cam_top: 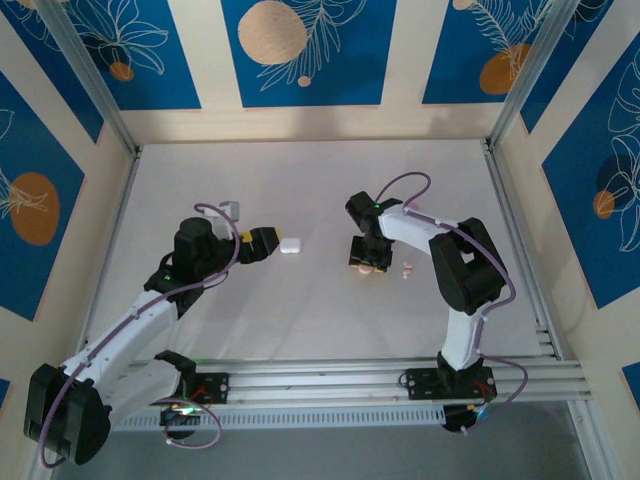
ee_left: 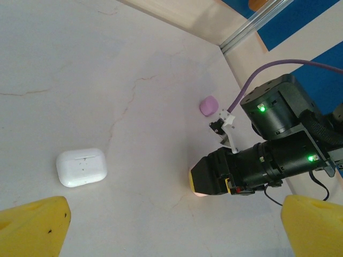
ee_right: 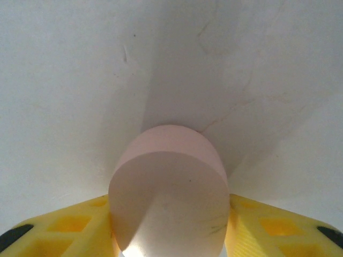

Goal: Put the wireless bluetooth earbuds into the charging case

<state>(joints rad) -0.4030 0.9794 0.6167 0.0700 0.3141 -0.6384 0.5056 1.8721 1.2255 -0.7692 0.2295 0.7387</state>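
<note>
Right wrist view: your right fingers (ee_right: 75,230) bracket the pale pink rounded plastic charging case (ee_right: 169,187). One yellow finger sits against each flank, partway closed, so they look pinched on it. How firm the hold is, can't tell. The case rests on the white bench (ee_right: 64,80), lid apparently down. Top external puts this pair just right of centre.

Your left fingers (ee_left: 37,227) are spread as wide as they go, w/ nothing between them. They point at the white glossy pebble-shaped case (ee_left: 81,167), which lies flat on the bench, near but untouched, lid shut.

Earbuds: the one candidate you can pick out is a tiny pale pink piece (cam_top: 407,270) on the bench just right of the right fingers, apart from the pink case. From the left wrist it is hidden behind the right arm. It's too small to confirm a stem.

Progress, as a judgement: early. Both cases look closed and that piece lies loose, so nothing looks seated yet. Left for you: steady + open a case, pick up each earbud, seat it in its slot, shut the lid.
</note>
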